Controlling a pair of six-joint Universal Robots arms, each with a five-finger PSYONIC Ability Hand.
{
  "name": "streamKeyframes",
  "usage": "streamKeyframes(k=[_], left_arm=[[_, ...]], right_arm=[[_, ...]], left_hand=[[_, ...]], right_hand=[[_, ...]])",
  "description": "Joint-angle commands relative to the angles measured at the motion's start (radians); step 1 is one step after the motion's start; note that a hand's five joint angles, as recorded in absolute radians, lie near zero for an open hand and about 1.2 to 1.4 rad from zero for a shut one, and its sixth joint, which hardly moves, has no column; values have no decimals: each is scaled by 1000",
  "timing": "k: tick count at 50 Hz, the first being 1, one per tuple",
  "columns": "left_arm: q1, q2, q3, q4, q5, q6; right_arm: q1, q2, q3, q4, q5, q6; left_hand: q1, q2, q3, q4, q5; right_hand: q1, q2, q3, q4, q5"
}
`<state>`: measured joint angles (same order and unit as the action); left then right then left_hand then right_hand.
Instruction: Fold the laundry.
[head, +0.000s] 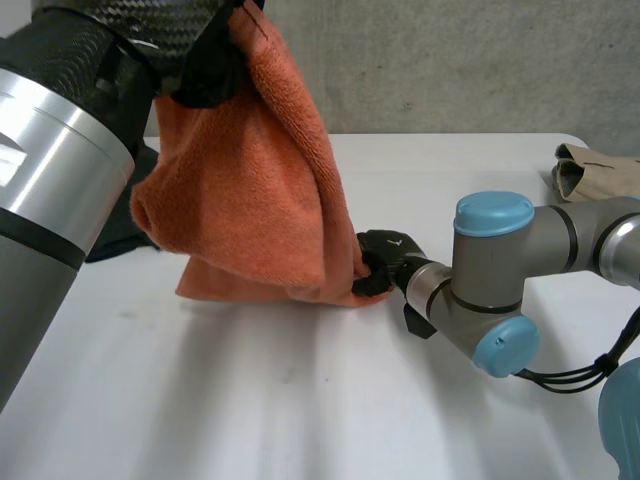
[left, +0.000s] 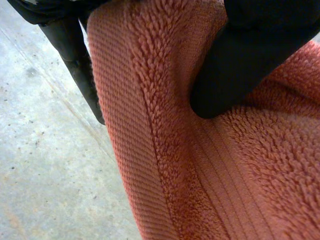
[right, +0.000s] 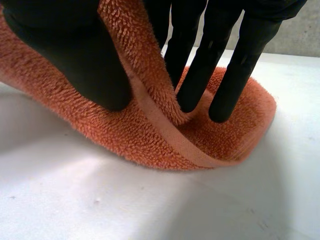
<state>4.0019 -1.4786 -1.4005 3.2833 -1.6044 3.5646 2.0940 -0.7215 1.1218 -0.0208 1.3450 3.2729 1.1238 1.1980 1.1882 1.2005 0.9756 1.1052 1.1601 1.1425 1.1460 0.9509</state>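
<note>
An orange terry towel (head: 255, 190) hangs from my left hand (head: 215, 60), which is raised high at the back left and pinches its upper edge; the towel's lower part rests on the white table (head: 300, 400). In the left wrist view the thumb (left: 240, 65) presses the towel (left: 200, 165) against the fingers (left: 75, 65). My right hand (head: 380, 262) is low on the table at the towel's lower right corner. In the right wrist view its thumb (right: 75, 60) and fingers (right: 200, 75) pinch a fold of the towel's hemmed edge (right: 150, 120).
A dark cloth (head: 125, 230) lies on the table behind the towel at the left. A beige folded garment (head: 600, 172) sits at the far right edge. The grey wall runs behind the table.
</note>
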Motion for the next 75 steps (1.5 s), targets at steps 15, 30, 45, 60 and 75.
streamKeyframes(k=[15,30,45,60,75], left_arm=[[201,-17,-109,12,0,-9],[232,-526,-261,161,14,-136],[220,-287,-249,104,-9,-99],[187,-193,-399,-1,7,80],[180,-350,-469,236,72,318]], right_arm=[[-215,-650,82,148,19,-496],[-172,-428,130,274,32,-539],[-163,-367,236,101,143,-535],[-258,-684,395,320,140,-729],[-350,-649,569,158,51,-731]], left_hand=[[273,198,208,196,246],[47,-27,-17,-29,21],[-781,-855,-845,-858,-807],[-763,-838,-828,-840,-790],[-670,-744,-734,-747,-696]], right_hand=[[291,236,254,250,271],[291,236,254,250,271],[-931,-986,-968,-971,-951],[-921,-975,-958,-961,-941],[-610,-665,-647,-651,-630]])
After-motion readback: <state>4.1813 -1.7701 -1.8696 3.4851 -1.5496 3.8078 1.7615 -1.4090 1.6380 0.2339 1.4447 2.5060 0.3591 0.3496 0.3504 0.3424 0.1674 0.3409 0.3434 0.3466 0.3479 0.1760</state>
